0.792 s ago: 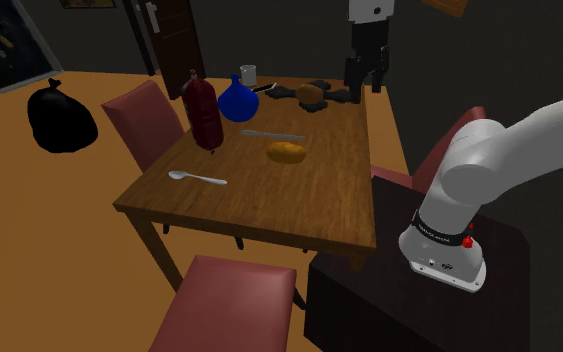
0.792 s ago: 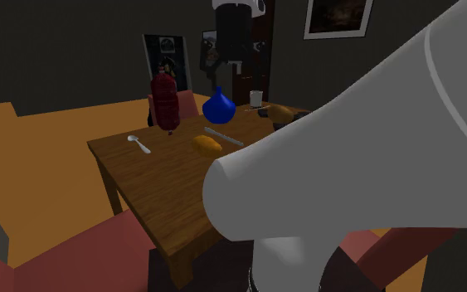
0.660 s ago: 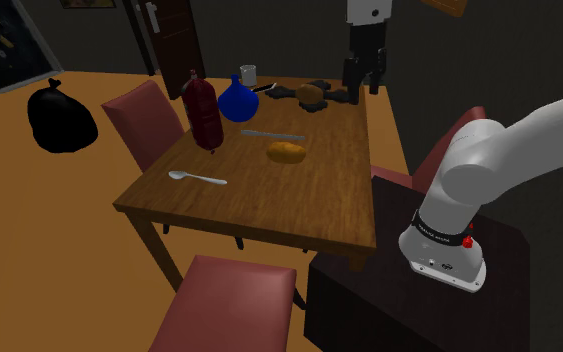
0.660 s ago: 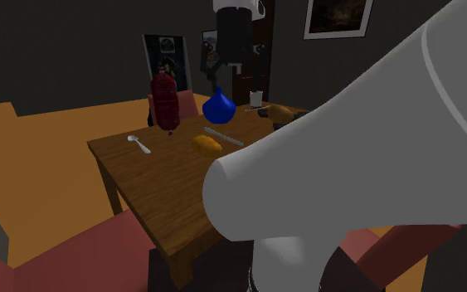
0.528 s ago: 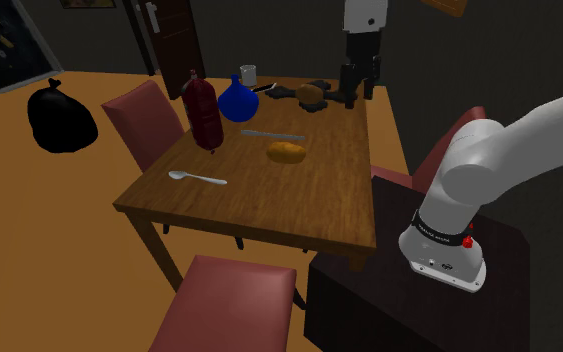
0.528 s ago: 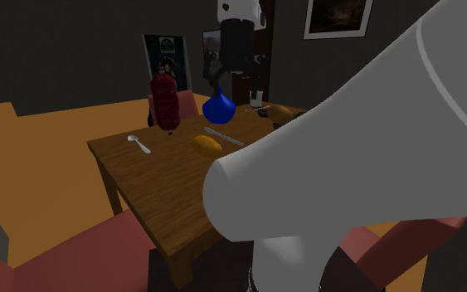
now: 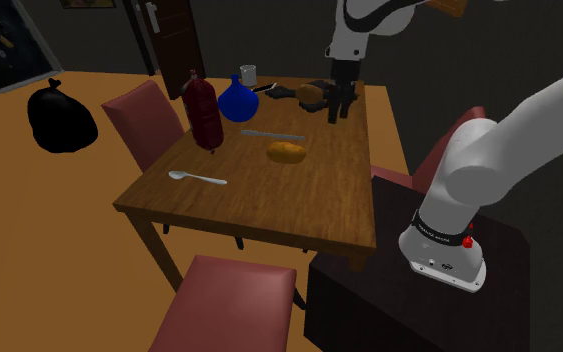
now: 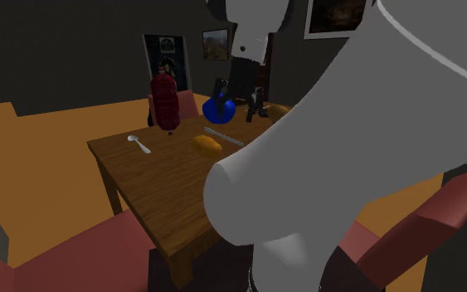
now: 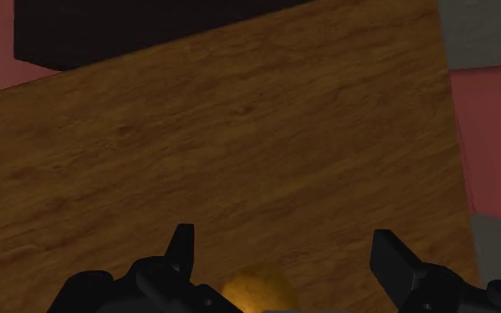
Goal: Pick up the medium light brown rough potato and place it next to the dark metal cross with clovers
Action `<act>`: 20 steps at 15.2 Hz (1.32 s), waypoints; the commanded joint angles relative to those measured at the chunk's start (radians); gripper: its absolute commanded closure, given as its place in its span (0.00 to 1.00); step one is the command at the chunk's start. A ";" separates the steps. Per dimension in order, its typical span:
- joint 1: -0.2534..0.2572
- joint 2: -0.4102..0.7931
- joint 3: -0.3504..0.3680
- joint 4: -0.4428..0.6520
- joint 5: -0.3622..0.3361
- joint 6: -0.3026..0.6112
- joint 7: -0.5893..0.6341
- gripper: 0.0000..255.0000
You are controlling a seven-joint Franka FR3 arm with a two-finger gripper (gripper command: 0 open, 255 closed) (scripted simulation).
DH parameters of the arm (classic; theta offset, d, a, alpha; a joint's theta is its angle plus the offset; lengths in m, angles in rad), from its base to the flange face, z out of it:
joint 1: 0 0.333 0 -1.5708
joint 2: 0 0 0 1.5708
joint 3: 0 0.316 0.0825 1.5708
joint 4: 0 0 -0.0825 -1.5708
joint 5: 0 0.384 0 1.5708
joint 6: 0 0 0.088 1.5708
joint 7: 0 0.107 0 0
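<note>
Potato (image 7: 287,152) — oval, golden-brown, faintly mottled — lies near the middle of the wooden table (image 7: 269,205), unmoved since the earlier frames. The gripper (image 7: 337,112), then high above the table's far edge, has descended and shifted toward the shoulder view's left. It now hangs well above the middle of the table, fingers apart, clasping nothing.

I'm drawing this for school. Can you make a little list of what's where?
table: wooden, red chairs beside it
potato: orange-brown, middle of the table, untouched
cross: dark, at the far end, brown lump by it
end effector: open, empty, above the middle of the table, close to the potato
also on table: dark red bottle, blue vase, spoon
</note>
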 commanded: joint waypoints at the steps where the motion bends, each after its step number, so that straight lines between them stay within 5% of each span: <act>1: 0.030 0.079 -0.049 0.004 0.040 0.078 -0.094 0.00; 6: 0.118 0.287 -0.161 0.055 0.196 0.203 -0.353 0.00; 11: 0.188 0.530 -0.230 0.166 0.431 0.232 -0.649 0.00; 20: 0.209 0.585 -0.205 0.121 0.504 0.318 -0.694 0.00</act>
